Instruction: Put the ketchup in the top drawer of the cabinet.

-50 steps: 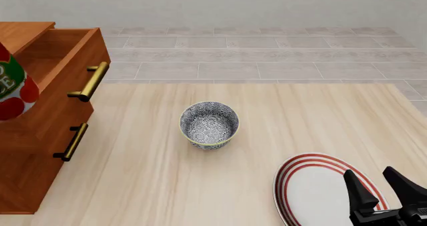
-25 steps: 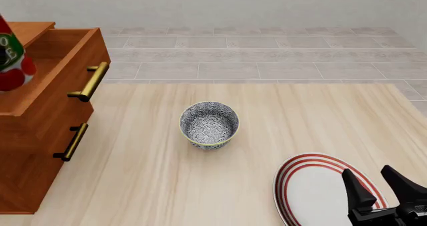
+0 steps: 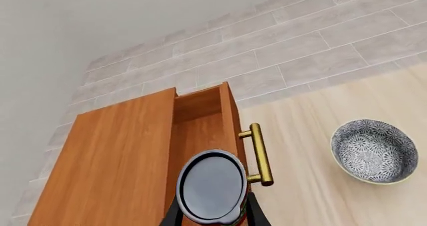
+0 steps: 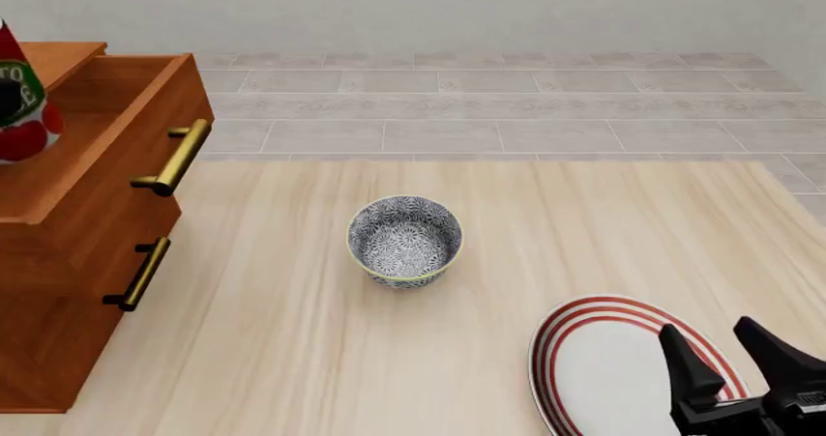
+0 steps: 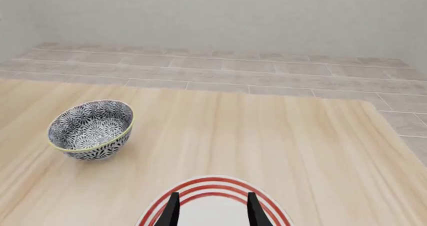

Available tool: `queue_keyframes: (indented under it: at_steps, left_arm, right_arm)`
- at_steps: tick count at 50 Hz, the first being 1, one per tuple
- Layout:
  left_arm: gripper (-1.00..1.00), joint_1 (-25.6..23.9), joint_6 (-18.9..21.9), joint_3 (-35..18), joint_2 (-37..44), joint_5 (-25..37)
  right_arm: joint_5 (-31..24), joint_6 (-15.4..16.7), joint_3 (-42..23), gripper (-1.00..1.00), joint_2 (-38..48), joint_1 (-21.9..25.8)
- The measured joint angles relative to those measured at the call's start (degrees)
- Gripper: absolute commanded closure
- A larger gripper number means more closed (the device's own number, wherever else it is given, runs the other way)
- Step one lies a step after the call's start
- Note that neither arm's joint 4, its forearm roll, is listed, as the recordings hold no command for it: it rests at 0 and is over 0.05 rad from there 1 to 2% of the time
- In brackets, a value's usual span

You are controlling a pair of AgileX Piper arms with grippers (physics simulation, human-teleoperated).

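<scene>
The ketchup [image 4: 18, 102], a red can with a green band, shows at the far left edge of the front view, high over the cabinet [image 4: 58, 310]. In the left wrist view its dark glossy top [image 3: 211, 186] is between my left gripper's [image 3: 213, 219] dark fingers [image 3: 172, 217], which are shut on it. It hangs over the front part of the open top drawer [image 3: 200, 131], beside the brass handle [image 3: 260, 153]. The drawer also shows pulled out in the front view [image 4: 123, 107]. My right gripper [image 4: 729, 351] is open and empty over a plate; it also shows in the right wrist view [image 5: 212, 206].
A grey patterned bowl [image 4: 404, 241] stands mid-table; it also shows in the left wrist view [image 3: 373, 151] and the right wrist view [image 5: 91, 130]. A white plate with red rings [image 4: 587, 359] lies at the front right. The lower drawer front [image 4: 138, 274] is shut.
The ketchup has risen and moved left and farther back over the open drawer. The right gripper has risen slightly in the frame.
</scene>
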State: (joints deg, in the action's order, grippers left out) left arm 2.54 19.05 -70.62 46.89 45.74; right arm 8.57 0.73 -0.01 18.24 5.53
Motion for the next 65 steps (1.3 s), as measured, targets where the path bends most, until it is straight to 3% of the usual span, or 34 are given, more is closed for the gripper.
queue_keyframes:
  at_steps: [33, 65]
  left_arm:
    - [1.00, 8.02, 1.41, 2.75, 8.16, -8.21]
    - [1.00, 6.80, 1.40, 6.54, 11.13, -10.30]
  right_arm:
    - [0.44, 0.12, 0.00, -1.00, 0.88, 0.19]
    - [1.55, 0.30, 0.00, -1.00, 2.32, 0.30]
